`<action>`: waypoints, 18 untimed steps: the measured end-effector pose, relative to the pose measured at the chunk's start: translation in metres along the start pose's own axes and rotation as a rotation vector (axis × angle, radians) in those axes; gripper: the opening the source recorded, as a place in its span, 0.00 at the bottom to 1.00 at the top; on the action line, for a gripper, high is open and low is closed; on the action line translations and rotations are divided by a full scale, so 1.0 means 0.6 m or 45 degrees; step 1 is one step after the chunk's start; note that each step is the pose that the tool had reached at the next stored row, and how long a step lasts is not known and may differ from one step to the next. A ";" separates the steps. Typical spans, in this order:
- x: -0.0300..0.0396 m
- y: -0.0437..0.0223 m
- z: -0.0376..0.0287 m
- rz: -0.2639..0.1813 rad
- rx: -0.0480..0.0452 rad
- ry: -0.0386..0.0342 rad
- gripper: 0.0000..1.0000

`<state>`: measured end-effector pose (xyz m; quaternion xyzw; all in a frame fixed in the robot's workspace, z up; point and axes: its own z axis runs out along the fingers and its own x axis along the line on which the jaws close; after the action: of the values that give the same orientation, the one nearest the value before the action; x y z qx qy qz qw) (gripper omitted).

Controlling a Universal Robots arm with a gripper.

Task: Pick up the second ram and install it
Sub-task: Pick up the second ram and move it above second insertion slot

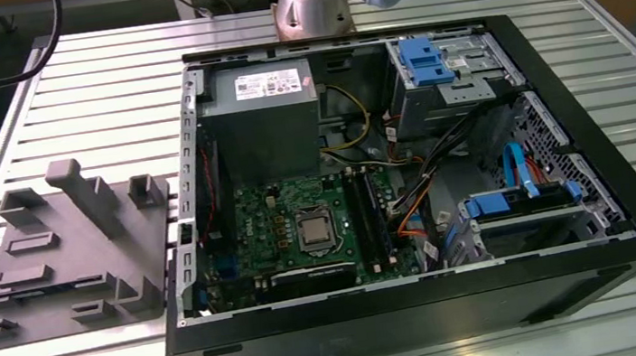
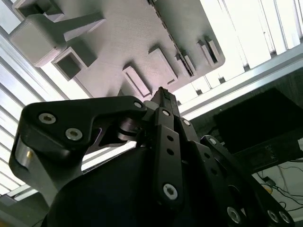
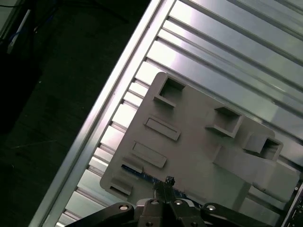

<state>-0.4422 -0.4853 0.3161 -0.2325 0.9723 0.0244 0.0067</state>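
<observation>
Pincer (image 3: 166,181): black metal fingers drawn together, nothing between them, as I read it in both wrist views. I see it poised over grey moulded plastic tray (image 3: 199,137) with upright posts. In first wrist view, second ram (image 3: 138,172), a long narrow dark bluish circuit-board stick, lies in slot along tray edge, just ahead of fingertips. In exterior view, tray (image 1: 62,264) rests on slatted aluminium table (image 1: 100,86), on exterior view's left of open black computer case (image 1: 432,314).

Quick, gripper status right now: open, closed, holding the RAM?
Gripper: closed, fingertips together, holding nothing. It hangs above the grey tray, where the second ram lies.
</observation>
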 end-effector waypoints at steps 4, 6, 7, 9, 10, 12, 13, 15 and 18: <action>0.000 0.000 0.000 -0.018 0.000 0.0008 0.11; 0.000 0.000 0.000 -0.027 -0.001 0.0012 0.11; 0.000 0.000 0.000 -0.032 -0.001 0.0014 0.11; 0.000 0.000 0.000 -0.042 -0.001 0.0019 0.11; 0.000 0.000 0.000 -0.047 -0.001 0.0021 0.11; 0.000 0.000 0.000 -0.057 -0.001 0.0025 0.11; 0.000 0.000 0.000 -0.062 -0.002 0.0027 0.11; 0.000 0.000 0.000 -0.076 -0.002 0.0034 0.11; 0.000 0.000 0.000 -0.100 -0.002 0.0044 0.11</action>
<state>-0.4422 -0.4853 0.3161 -0.2705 0.9624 0.0246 0.0057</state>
